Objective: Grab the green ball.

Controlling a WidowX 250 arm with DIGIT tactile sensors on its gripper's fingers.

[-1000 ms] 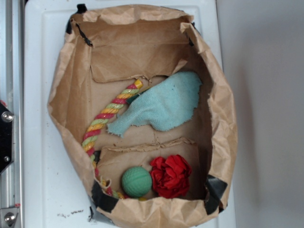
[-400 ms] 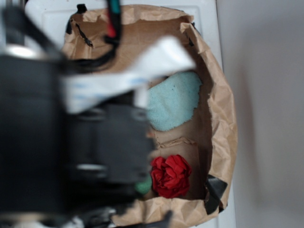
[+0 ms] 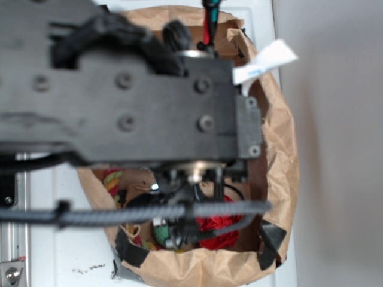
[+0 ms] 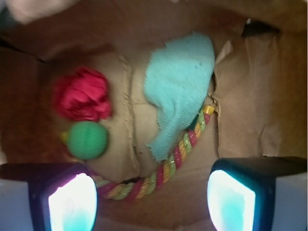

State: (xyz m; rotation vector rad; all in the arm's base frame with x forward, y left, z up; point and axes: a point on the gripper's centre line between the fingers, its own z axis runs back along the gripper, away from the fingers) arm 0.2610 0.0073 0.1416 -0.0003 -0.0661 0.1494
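Claw (image 4: 151, 202): spread wide, holding nothing; both lit fingertips (image 4: 72, 202) at the lower edge of the wrist view, well apart.
Change: a second ago absent from the paper bag (image 3: 281, 155); now swung in over it, arm body covering most of the exterior view.
Green ball (image 4: 87, 140): on the bag floor, above and just right of the left fingertip in the wrist view; not between the fingers, not touched.
Red flower (image 4: 83, 94): just beside the ball, far side from the claw.
Rope (image 4: 163, 171): curving from near the ball toward the teal cloth (image 4: 180, 89).
Meaning: approach begun, grasp not yet made; probably a shift toward the ball, then a descent, minding the flower alongside.
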